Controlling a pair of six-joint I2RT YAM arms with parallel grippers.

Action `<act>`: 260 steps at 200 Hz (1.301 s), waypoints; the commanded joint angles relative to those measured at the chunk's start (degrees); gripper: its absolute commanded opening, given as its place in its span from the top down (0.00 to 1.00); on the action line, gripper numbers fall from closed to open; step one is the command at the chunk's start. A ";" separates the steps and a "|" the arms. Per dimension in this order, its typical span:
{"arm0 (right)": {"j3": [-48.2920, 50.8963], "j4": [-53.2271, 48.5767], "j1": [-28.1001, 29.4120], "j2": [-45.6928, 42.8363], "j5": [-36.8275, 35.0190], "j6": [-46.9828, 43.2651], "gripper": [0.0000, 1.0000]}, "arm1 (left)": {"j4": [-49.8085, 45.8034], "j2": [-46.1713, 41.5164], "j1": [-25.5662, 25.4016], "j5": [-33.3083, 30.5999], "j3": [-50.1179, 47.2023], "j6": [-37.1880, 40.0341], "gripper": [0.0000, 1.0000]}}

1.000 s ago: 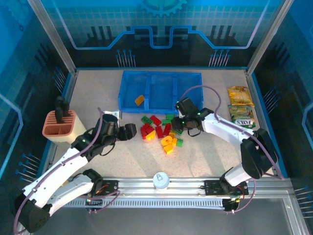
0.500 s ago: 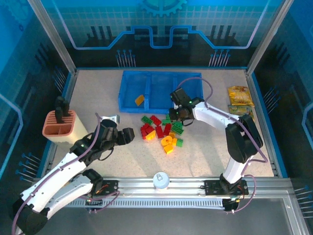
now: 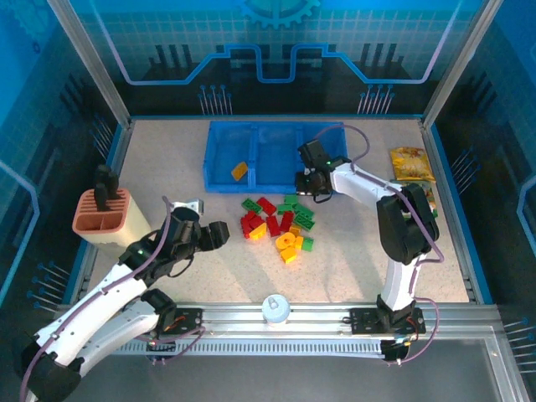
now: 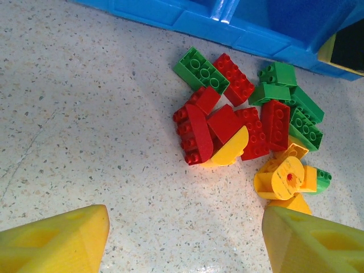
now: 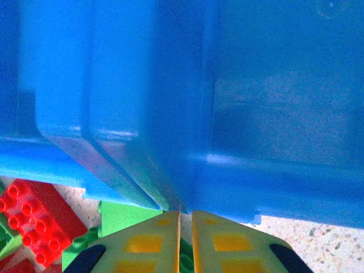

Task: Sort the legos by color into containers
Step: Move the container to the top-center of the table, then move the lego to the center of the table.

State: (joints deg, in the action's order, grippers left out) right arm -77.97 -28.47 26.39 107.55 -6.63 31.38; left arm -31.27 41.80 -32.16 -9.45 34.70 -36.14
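Observation:
The legos [image 3: 276, 222] lie in a loose pile of red, green and yellow-orange bricks on the table, just in front of the blue tray of containers [image 3: 276, 159]. One orange brick [image 3: 239, 171] rests in the left compartment. My left gripper [image 3: 219, 233] hovers left of the pile, open; its yellow fingers frame bare table [image 4: 185, 227] below the red and yellow bricks [image 4: 244, 131]. My right gripper [image 3: 303, 184] is at the tray's near wall. Its fingers are shut [image 5: 186, 215] against the blue wall [image 5: 227, 114], with a green brick [image 5: 122, 219] lying under them.
A terracotta slotted holder [image 3: 100, 216] stands at the left edge. Snack packets [image 3: 412, 163] lie at the right, beside the right arm. A white round knob [image 3: 275, 308] sits on the front rail. The tray's near wall [image 4: 170, 14] runs behind the pile.
The right gripper swung from the pile's right side up to the tray's near wall and shut. The left gripper drew back slightly toward the near left and stayed open.

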 commanded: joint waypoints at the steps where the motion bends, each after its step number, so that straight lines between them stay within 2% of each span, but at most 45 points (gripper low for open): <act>1: -3.86 0.21 -2.84 1.93 -1.02 1.25 0.85 | -0.92 -0.67 -0.48 -0.98 -0.42 -0.86 0.27; 37: -7.55 -2.70 -3.14 2.38 -0.40 -0.41 0.84 | -0.37 -0.14 -0.45 -0.15 -0.42 -1.39 0.28; 61: -2.46 -1.08 -0.08 -2.00 -1.62 -0.83 0.78 | -0.45 0.73 -0.60 0.35 -0.16 -0.96 0.28; 77: 3.28 1.60 1.26 -6.58 -1.05 -0.38 0.68 | -0.46 2.29 -0.82 0.99 -0.07 -0.52 0.27; 111: 14.39 6.36 3.91 -17.35 2.36 -0.08 0.36 | 2.71 7.46 -3.41 2.07 0.19 0.34 0.28; 120: 16.56 7.07 4.59 -19.79 2.82 -0.26 0.33 | 4.35 9.09 -4.62 2.18 0.49 0.76 0.28; 146: 22.80 7.68 5.77 -26.94 2.37 1.04 0.32 | 9.24 15.96 -8.21 2.47 2.78 3.08 0.31; 174: 28.09 8.44 5.73 -33.19 2.60 2.02 0.31 | 12.61 26.06 -9.45 4.45 7.00 6.07 0.36; 218: 33.81 7.86 5.69 -40.07 3.07 2.73 0.31 | 12.81 39.92 -10.49 4.12 14.95 10.89 0.37; 260: 36.62 7.39 5.69 -44.66 3.54 2.64 0.31 | 12.02 47.41 -10.47 1.61 19.85 14.73 0.37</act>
State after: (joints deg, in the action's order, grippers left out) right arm -42.83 -21.41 31.83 65.52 -3.97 33.28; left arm -18.98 86.30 -42.28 -6.24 51.40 -25.45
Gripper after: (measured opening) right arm 0.690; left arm 0.632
